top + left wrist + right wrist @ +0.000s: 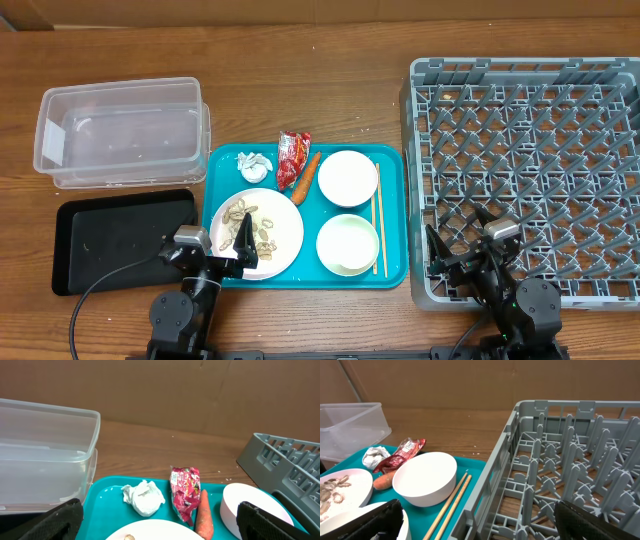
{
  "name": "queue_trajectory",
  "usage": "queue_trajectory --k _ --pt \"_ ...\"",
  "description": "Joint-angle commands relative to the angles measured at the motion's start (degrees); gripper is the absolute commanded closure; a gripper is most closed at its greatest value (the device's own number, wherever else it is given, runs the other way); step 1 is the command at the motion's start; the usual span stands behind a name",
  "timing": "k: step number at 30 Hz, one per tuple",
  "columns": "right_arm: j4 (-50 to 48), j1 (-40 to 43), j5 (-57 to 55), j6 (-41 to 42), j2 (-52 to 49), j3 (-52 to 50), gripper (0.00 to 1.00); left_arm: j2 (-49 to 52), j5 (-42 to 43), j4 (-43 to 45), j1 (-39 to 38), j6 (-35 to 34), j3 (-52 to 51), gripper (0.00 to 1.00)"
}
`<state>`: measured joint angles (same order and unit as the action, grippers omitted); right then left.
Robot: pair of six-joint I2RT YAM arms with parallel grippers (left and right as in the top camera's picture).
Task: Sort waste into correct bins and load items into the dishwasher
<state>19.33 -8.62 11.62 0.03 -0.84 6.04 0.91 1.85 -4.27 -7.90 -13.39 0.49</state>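
The black tray appeared overhead and at the left wrist; the chopsticks showed at the right wrist, not the left. Both the left claw and the right claw gaped, released.

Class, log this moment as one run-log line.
left fingers: open, near plate | right fingers: open, near dish rack | tissue, wrapper, carrot, bowls, chopsticks: on teal tray

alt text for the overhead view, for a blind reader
A teal tray on a wooden table holds a plate of food scraps, two pale bowls, chopsticks, a carrot piece, a red wrapper and a tissue. A clear tub and black tray sit on its left, a grey dish rack on its right.
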Motion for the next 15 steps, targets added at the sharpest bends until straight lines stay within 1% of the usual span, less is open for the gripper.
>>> queue_trajectory --k 1,15 --pt "-0.2 0.0 0.0 0.2 0.5 -0.2 0.0 -0.2 -0.6 -0.1 0.0 -0.3 -0.2 0.0" --pt "-0.2 0.0 0.0 0.2 0.5 -0.2 0.0 -0.2 -0.6 -0.1 0.0 -0.3 -0.2 0.0"
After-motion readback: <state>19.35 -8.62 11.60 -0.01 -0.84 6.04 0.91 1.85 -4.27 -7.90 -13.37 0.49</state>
